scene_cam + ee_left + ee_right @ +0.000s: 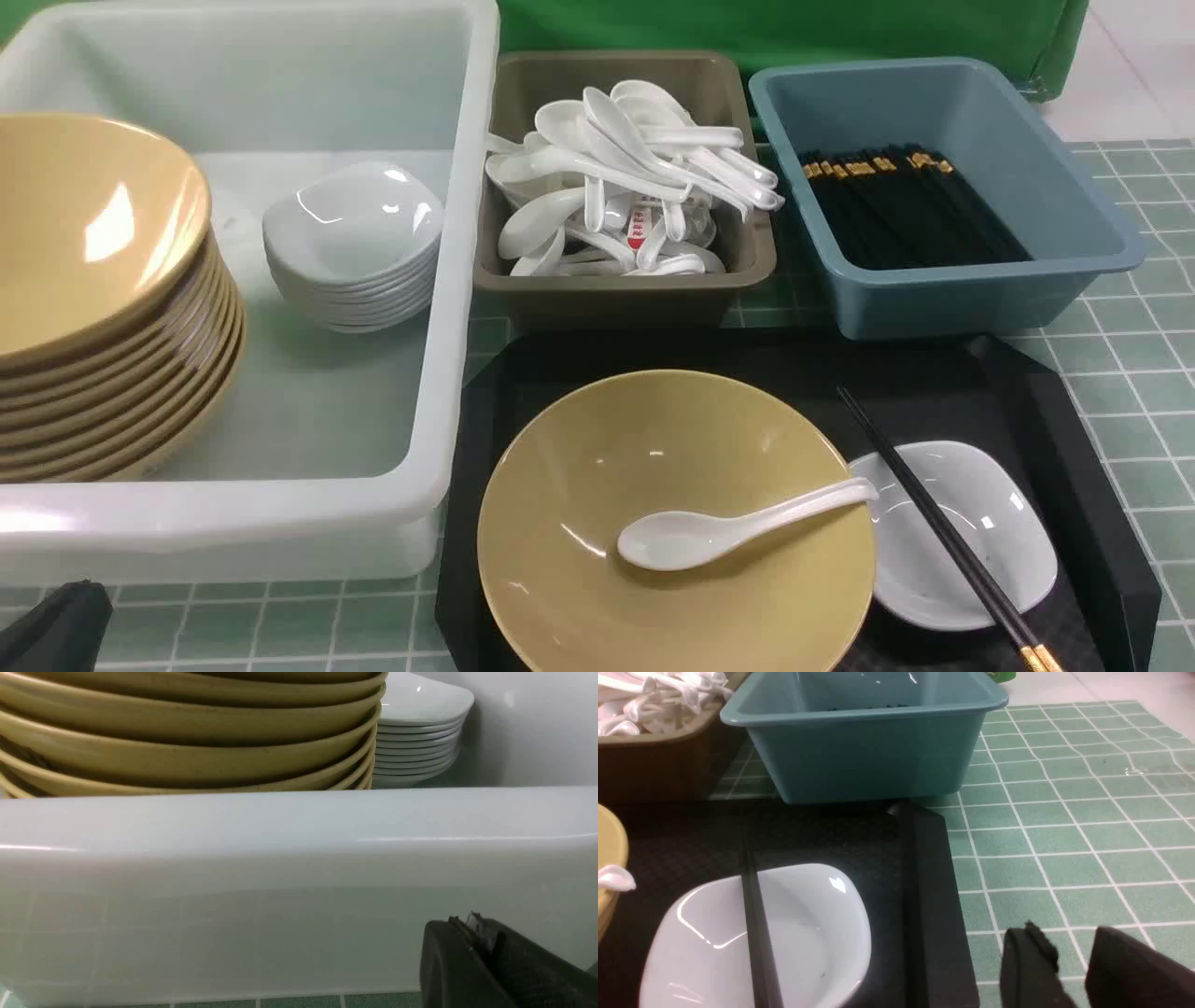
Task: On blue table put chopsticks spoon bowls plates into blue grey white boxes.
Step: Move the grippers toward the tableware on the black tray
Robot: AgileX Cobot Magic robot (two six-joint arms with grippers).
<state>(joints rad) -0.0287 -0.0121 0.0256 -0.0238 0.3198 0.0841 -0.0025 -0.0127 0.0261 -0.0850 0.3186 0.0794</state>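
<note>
While looking along the near wall of the white box, found the left gripper low and just beside it, pressed fully shut with nothing in it. Found the right gripper partly open and empty, hanging over the green checked mat just outside the black tray. Located the remaining work on that tray: chopsticks lying as a pair across the small white plate, spoon lying in the yellow bowl, handle propped on the rim toward the plate.

Judged the chopsticks the likeliest trouble. Propped on the plate's rim rather than flat, so liable to roll or split under a narrow pinch, leaving one stick behind; liable also to lever the plate up if pressed down. Expected a snag on the tray's raised edge from any low sideways approach by the right gripper. Saw risk in lifting the bowl first: loose spoon sliding out. Noted the grey box filled with a heap of spoons reaching past its rim, leaving any spoon dropped on top free to skid off onto the mat. Noted the stack of yellow bowls leaning and standing above the white box's wall, inviting a slide from a carelessly set bowl. Feared a catch under that box's rolled lip from a straight lift of the left gripper. Counted the blue box roomy enough for the pair, provided laid lengthwise.
</note>
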